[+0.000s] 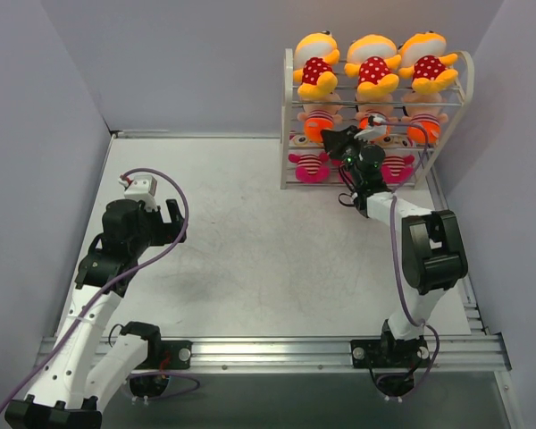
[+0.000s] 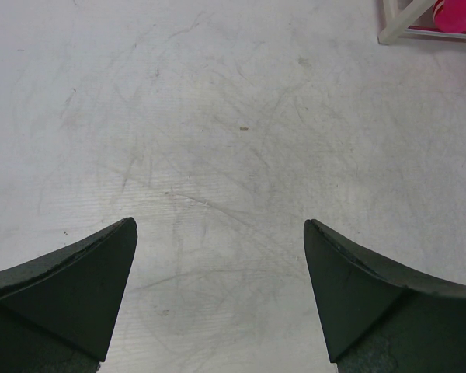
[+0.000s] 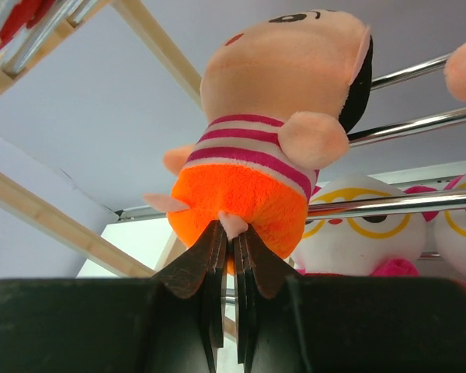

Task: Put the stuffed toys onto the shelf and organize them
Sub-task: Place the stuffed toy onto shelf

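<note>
The white wire shelf (image 1: 287,98) stands at the far right of the table. Three yellow-orange polka-dot dolls (image 1: 372,64) sit on its top tier. Peach-faced dolls with orange bottoms (image 1: 319,121) are on the middle tier and pink-striped dolls with glasses (image 1: 310,164) on the bottom. My right gripper (image 1: 347,141) reaches into the shelf front. In the right wrist view it (image 3: 233,233) is shut on a small foot of the left peach-faced doll (image 3: 272,116), which leans on the rods (image 3: 408,73). My left gripper (image 1: 171,217) is open and empty over the table (image 2: 220,233).
White-faced dolls with glasses (image 3: 357,233) sit behind and below the held doll. A shelf foot (image 2: 394,25) and a pink doll bottom (image 2: 460,14) show at the top right of the left wrist view. Grey walls enclose the table (image 1: 250,232); a rail runs along its near edge.
</note>
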Tool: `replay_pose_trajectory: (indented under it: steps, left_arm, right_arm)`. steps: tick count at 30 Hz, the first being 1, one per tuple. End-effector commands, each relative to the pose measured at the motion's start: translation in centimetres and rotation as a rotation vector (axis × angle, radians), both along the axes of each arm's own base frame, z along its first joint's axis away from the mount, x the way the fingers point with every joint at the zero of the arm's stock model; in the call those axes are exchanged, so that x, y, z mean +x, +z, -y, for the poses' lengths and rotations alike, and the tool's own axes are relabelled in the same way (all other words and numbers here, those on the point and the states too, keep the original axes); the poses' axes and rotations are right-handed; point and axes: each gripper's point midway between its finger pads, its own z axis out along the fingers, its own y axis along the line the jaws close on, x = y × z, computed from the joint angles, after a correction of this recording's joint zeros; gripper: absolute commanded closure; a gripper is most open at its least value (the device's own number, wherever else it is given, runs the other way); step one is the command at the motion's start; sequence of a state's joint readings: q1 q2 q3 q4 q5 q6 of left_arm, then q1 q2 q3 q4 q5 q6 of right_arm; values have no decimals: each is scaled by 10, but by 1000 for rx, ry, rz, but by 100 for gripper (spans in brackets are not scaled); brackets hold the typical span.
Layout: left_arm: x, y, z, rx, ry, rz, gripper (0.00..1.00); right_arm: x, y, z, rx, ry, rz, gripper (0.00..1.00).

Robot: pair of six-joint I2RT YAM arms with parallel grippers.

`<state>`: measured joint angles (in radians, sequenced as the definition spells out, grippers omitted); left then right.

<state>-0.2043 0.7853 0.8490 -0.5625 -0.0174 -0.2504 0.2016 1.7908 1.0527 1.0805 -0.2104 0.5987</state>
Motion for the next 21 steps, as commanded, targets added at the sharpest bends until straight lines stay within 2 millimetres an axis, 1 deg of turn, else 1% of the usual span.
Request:
replay_pose_trajectory:
  steps: [1,5,6,8,9,13,16,17,21]
  left_arm:
    - [3,7,2,5,-13,34,3]
    - [3,8,1,5,-11,36,3]
    - [3,8,1,5,-11,36,3]
    - [3,8,2,4,-14,35,3]
    - [3,7,2,5,-13,34,3]
    - [3,7,1,6,-13,34,3]
    - [3,7,2,5,-14,34,3]
    - [3,7,1,6,-13,33,3]
    - [3,7,2,6,-13,33,3]
  right_arm:
    - [1,31,1,22,10,111,100]
    - [2,29,3,-6,1,98,100]
    - [2,25,2,-25,2,82,100]
    - [3,26,3,-39,-2,78,100]
    - [4,22,4,-50,-6,67,100]
    - [5,22,7,-63,-18,57,94]
    - [5,22,7,-65,-18,54,87]
    - [6,23,8,-67,-21,55,82]
    - [4,25,9,-69,-28,54,72]
